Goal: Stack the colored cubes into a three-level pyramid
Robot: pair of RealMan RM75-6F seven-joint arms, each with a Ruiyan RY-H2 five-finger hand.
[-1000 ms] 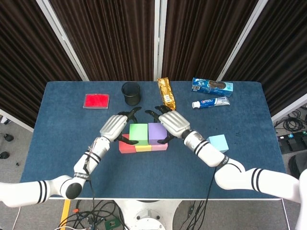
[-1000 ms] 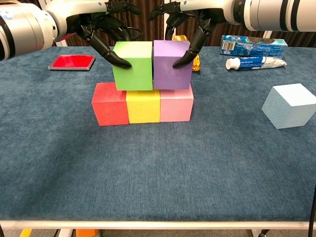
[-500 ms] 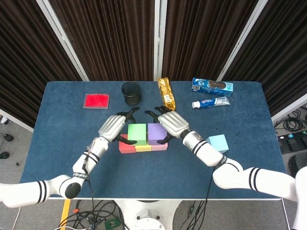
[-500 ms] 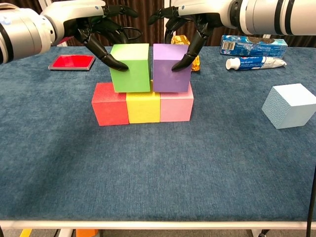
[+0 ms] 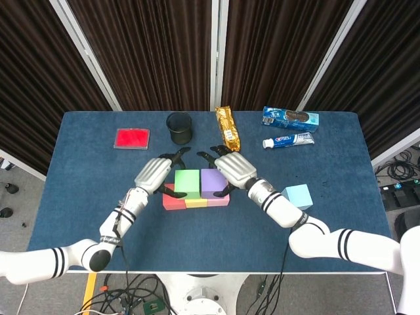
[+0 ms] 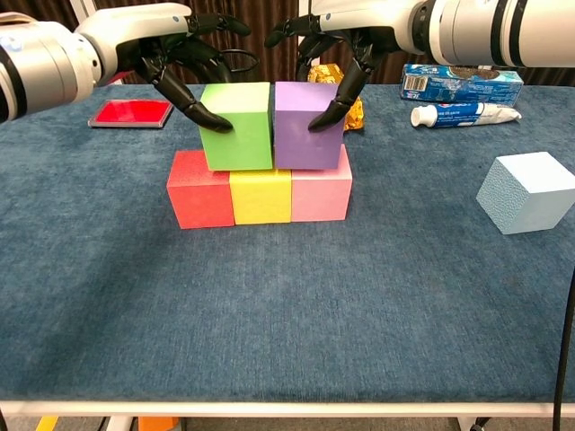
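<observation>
Since a second ago the green cube [image 6: 237, 125] and purple cube [image 6: 308, 124] had moved slightly down and left on the bottom row; both hands stayed on them. Left hand [image 6: 184, 65] had its fingers spread around the green cube, one fingertip pressed on its front face. Right hand [image 6: 337, 56] was likewise draped over the purple cube, fingertip on its front. Whether either truly gripped or just nudged, cannot tell. Base row red cube [image 6: 199, 189], yellow cube [image 6: 260, 193], pink cube [image 6: 321, 190] sat touching on the table [image 6: 287, 305]. Second level looked nearly placed, two cubes side by side, a narrow gap between them. Top level not done; light blue cube [image 6: 526, 190] sat well apart to the right, likely the cap. Head view showed the black cup [image 5: 178, 127], hidden in chest view; chest view showed fingertip contact that the head view hid.
</observation>
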